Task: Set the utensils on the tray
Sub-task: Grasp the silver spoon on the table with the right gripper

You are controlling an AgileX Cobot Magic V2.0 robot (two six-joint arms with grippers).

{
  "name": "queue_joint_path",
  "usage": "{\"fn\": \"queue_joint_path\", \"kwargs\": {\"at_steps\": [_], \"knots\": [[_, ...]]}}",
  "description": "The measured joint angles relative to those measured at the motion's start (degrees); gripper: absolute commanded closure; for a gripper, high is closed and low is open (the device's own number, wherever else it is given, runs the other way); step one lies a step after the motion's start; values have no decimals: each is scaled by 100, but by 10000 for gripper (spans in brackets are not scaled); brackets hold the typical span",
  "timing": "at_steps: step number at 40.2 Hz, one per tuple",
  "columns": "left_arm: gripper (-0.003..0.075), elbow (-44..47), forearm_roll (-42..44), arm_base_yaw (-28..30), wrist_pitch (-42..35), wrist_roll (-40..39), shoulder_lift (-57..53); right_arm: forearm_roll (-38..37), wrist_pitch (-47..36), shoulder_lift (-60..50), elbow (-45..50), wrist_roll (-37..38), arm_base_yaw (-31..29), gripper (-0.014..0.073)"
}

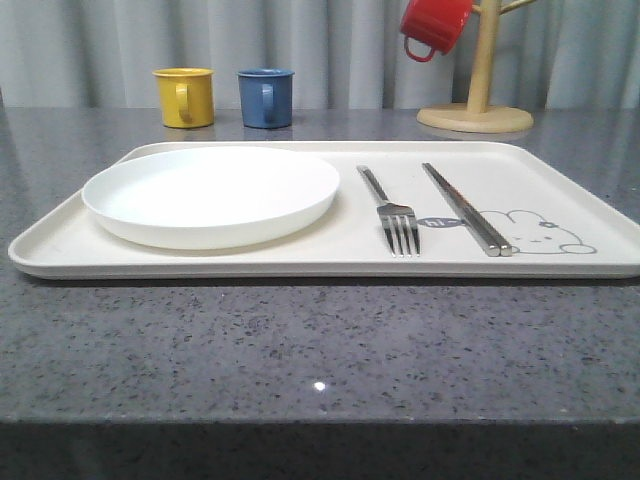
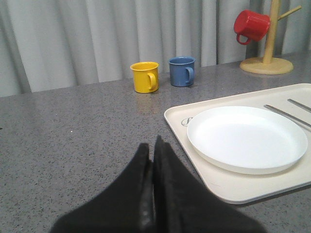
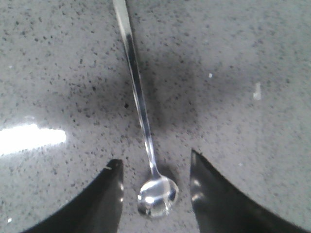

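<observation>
Front view: cream tray on grey countertop, carrying white plate, fork, chopsticks | right wrist view: right gripper spread wide, straddling spoon flat on countertop, not touching | left wrist view: left gripper fingers pressed together, empty, beside tray

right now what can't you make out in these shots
- Spoon: handle end cut off by the right wrist view's edge; whether the open right gripper touches the table is unclear.
- Tray: right end cut off in the left wrist view.
- Red cup: top cropped in the front view.
</observation>
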Motion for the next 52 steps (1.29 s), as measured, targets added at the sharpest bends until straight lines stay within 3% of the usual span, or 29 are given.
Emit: {"fn": "queue_joint_path", "kwargs": {"at_steps": [13, 28, 42, 47, 52], "knots": [[738, 0, 0, 0, 0, 0, 0, 100, -118, 528, 0, -9, -59, 238], [738, 0, 0, 0, 0, 0, 0, 821, -297, 657, 0, -308, -542, 252], [738, 0, 0, 0, 0, 0, 0, 1058, -297, 846, 0, -400, -555, 258], [738, 0, 0, 0, 0, 0, 0, 1057, -287, 916, 0, -400, -555, 338], [738, 0, 0, 0, 0, 0, 0, 1047, -273, 921, 0, -400, -555, 491]]}}
